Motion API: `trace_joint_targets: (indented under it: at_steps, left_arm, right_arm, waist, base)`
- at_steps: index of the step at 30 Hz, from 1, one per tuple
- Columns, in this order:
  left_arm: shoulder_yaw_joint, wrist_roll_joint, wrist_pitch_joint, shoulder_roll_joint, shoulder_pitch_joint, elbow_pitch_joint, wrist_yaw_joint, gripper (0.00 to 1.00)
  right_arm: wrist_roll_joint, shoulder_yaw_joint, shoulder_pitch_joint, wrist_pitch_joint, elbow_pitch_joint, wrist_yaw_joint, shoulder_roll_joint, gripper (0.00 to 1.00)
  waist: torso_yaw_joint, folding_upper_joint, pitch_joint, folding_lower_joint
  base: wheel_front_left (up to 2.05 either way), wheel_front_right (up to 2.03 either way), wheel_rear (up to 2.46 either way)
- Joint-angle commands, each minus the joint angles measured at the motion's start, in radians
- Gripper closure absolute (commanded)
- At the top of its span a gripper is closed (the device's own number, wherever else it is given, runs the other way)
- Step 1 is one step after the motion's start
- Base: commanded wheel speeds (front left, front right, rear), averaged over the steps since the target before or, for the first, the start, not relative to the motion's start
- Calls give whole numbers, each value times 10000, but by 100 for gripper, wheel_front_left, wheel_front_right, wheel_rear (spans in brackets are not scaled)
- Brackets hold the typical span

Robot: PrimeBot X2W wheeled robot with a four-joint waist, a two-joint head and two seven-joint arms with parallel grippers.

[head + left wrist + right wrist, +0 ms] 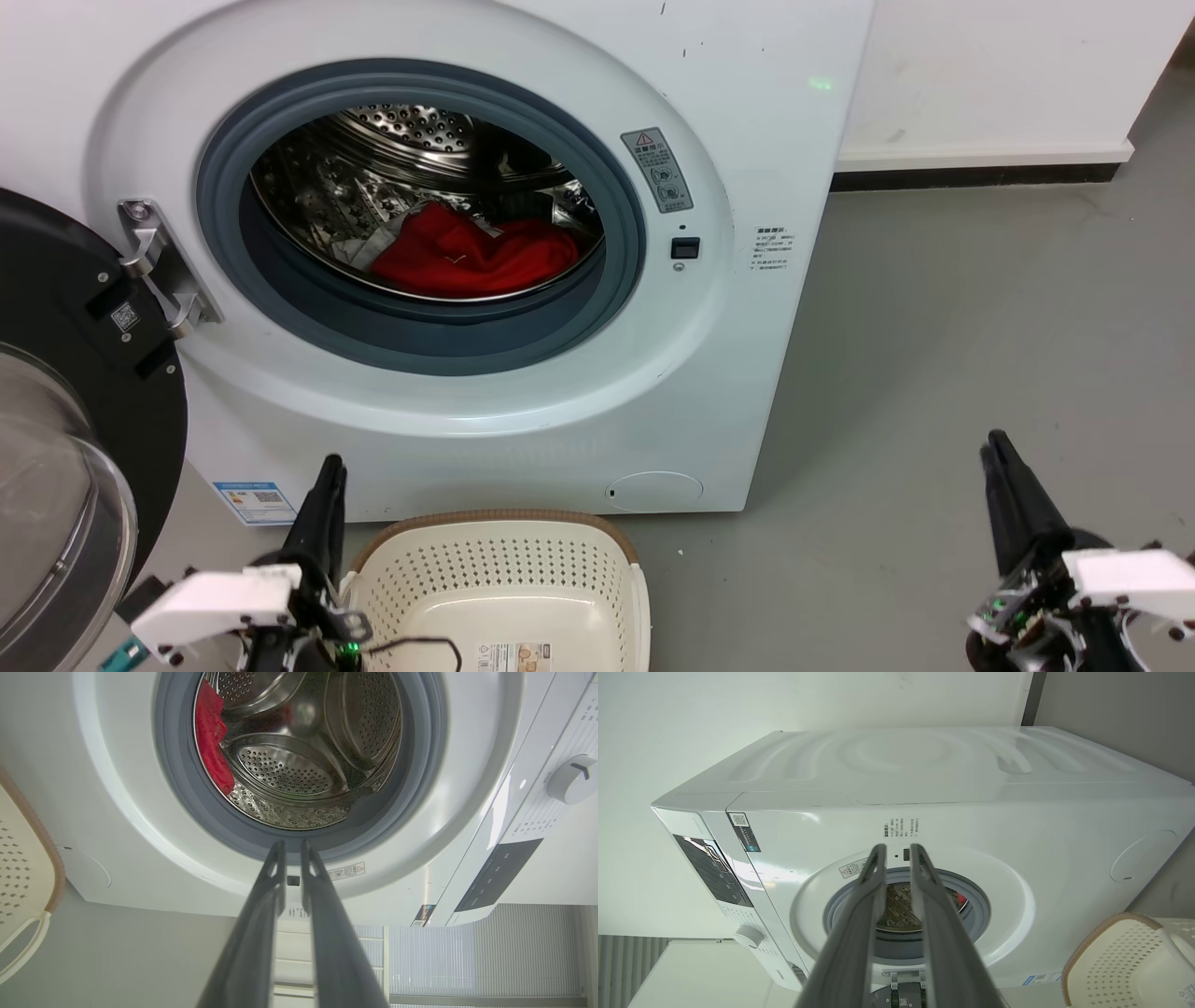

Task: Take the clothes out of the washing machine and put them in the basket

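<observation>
2 claws, left gripper (331, 464) and right gripper (995, 448), are almost closed and empty. The clothes (471, 254) lie inside the washing machine (747, 373), ahead and above the left one; the basket (504, 516) stands just beside it. Taking-out seems not started: next, open and reach in.

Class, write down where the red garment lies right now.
In the head view, the red garment lies at the bottom of the steel drum, inside the washing machine, behind its grey seal and beyond the basket.
</observation>
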Motion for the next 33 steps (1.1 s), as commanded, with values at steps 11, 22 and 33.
trace_joint_targets:
  at_steps: [11,22,33]
  left_arm:
    - [-516,272,-725,-1,-24,-402,-3,0]
    - [-515,2084,-1200,0,-38,-965,-6,0]
    - [-840,4696,-1657,2,-57,-1284,85,0]
  right_arm:
    - [-734,361,340,-723,-544,0,3,0]
    - [-3143,333,540,-1194,-1109,0,5,0]
    - [-6058,362,772,-1649,-1736,0,7,0]
  waist:
    - [22,0,0,0]
    - [60,0,-16,0]
    - [97,0,-43,0]
  base:
    - [0,0,0]
    - [0,0,0]
    - [0,0,0]
